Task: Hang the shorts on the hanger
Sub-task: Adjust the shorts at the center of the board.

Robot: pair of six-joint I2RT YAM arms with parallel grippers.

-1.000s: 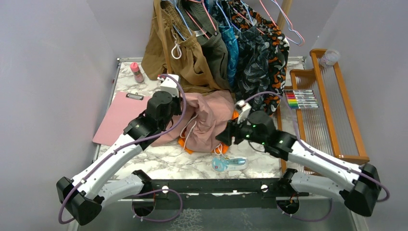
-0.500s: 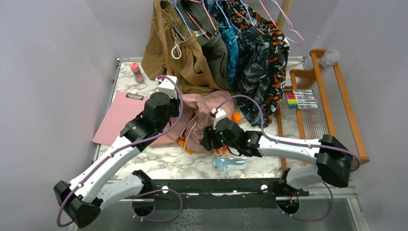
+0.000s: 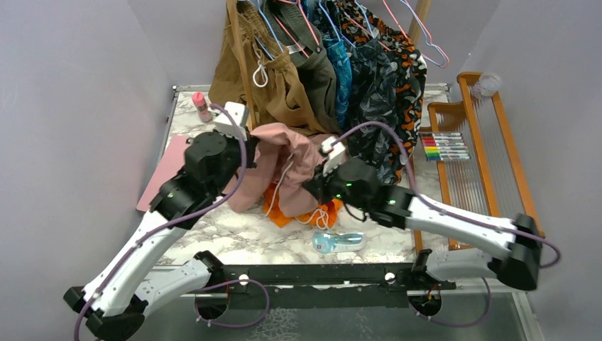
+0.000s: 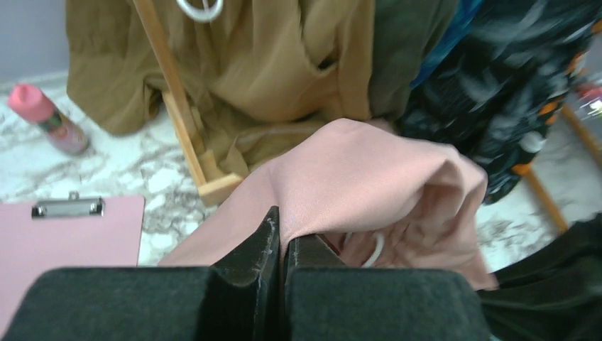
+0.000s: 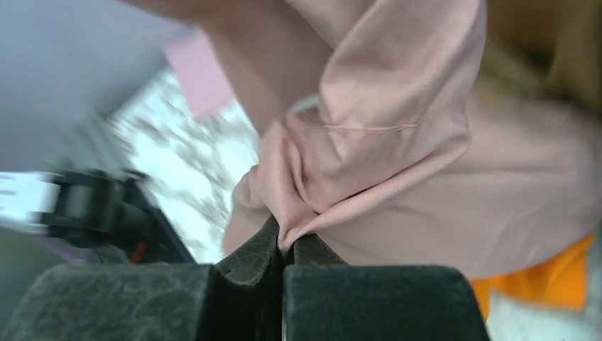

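Holding the dusty pink shorts point(image 3: 287, 156) up between them, both arms are working over the middle of the marble tabletop point(image 3: 241, 245). The left gripper point(image 4: 280, 222) is pinching a fold at the nine o'clock edge of the cloth, its jaws pressed together on the fabric. The right gripper point(image 5: 284, 238) is doing the same at the three o'clock edge, jaws clamped on a bunched seam. The shorts are sagging loosely between the two grips, mostly clear of the tabletop. Their white drawstring point(image 3: 279, 190) is dangling, and bright orange shorts point(image 3: 316, 213) are lying beneath at six o'clock. A light blue hanger point(image 3: 265, 30) is showing on the crowded rack at twelve o'clock, well apart from the pink cloth. This looks like the lifting step, with hanging not yet begun. Next, I judge, the arms are going to need to spread the waistband and carry it toward the hanger without either pinch slipping.
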